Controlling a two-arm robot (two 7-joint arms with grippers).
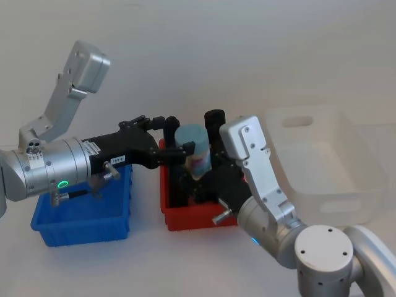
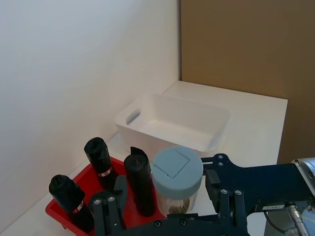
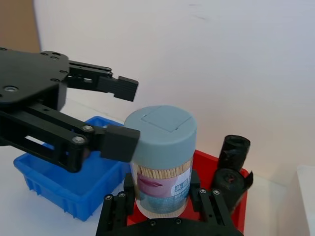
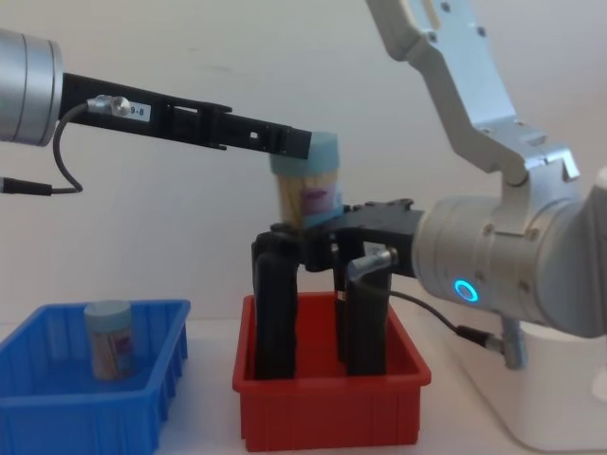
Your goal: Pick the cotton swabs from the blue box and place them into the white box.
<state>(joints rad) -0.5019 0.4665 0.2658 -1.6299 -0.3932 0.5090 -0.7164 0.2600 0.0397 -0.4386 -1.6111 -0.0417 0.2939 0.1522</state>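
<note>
Pale blue on the lid, clear and packed with pale sticks below: cotton swabs tub (image 1: 195, 154), upright and up in the air over the red bin (image 1: 198, 219). Pinched low on its labelled body by the right tool (image 3: 162, 199), reaching in from the right, fingers pressed to either side of the tub. Flanked at lid height by the left tool (image 3: 122, 115), reaching in from the left with fingers spread wider than the lid; one pad (image 3: 120, 142) touching the lid's side, the other pad (image 3: 123, 88) standing apart from it. Under and behind the tub, several black upright objects (image 2: 101, 160) standing in the red bin, tops near the tub's base. Left of the red bin on the tabletop (image 1: 142, 260), the blue box (image 1: 80, 226), partly under the left arm, with a second tub (image 4: 109, 336) standing upright inside it. Right of the red bin, past the right arm, the white box (image 1: 328, 204), well apart from the held tub.
</note>
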